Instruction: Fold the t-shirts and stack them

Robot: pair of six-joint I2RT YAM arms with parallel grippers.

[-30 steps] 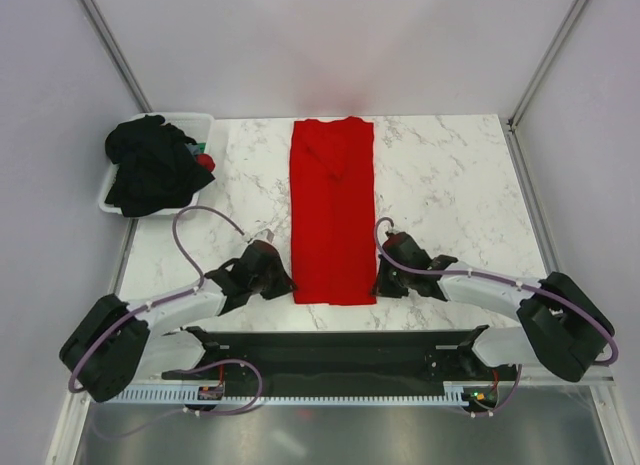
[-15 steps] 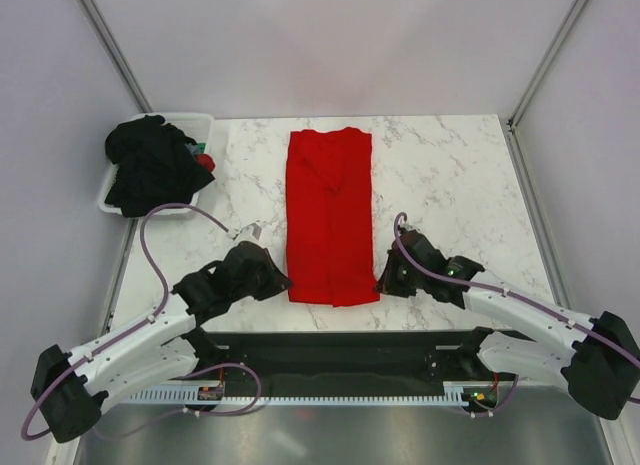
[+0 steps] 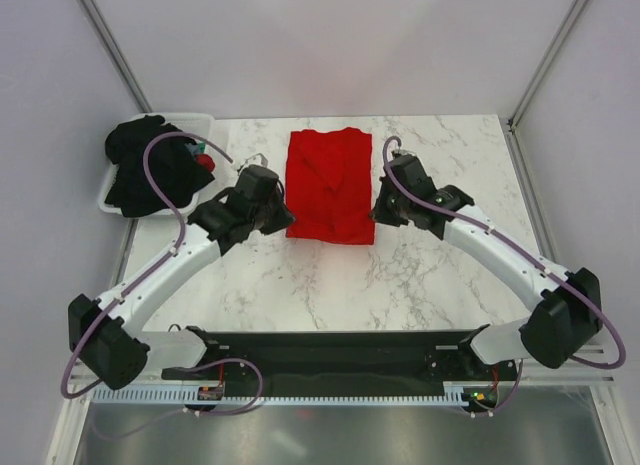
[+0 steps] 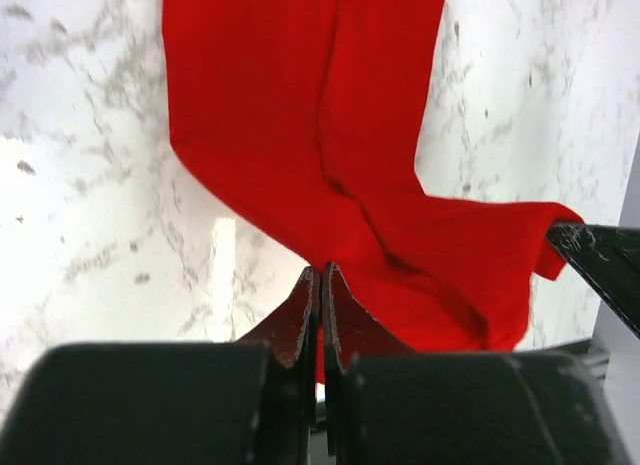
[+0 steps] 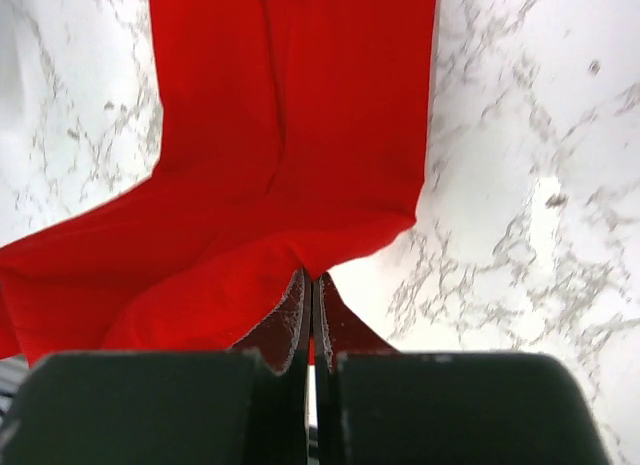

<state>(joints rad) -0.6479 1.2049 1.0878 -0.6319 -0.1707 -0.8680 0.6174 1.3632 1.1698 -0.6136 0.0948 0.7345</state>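
Observation:
A bright red t-shirt (image 3: 330, 185) lies on the marble table (image 3: 440, 275), its near end lifted and doubled back toward the far end. My left gripper (image 3: 284, 211) is shut on the shirt's near left corner. In the left wrist view the red t-shirt (image 4: 330, 155) runs away from the gripper (image 4: 320, 270). My right gripper (image 3: 378, 213) is shut on the near right corner; the right wrist view shows the gripper (image 5: 310, 277) pinching the red t-shirt (image 5: 290, 145). Black t-shirts (image 3: 150, 167) are heaped at the far left.
A white tub (image 3: 200, 120) at the far left edge of the table holds the black heap. Grey walls with metal corner posts close in the table on three sides. A black rail (image 3: 330, 350) runs along the near edge.
Both arms have swung away from the near edge toward the far side, carrying the red shirt's near hem with them. The shirt now looks about half as long as before.

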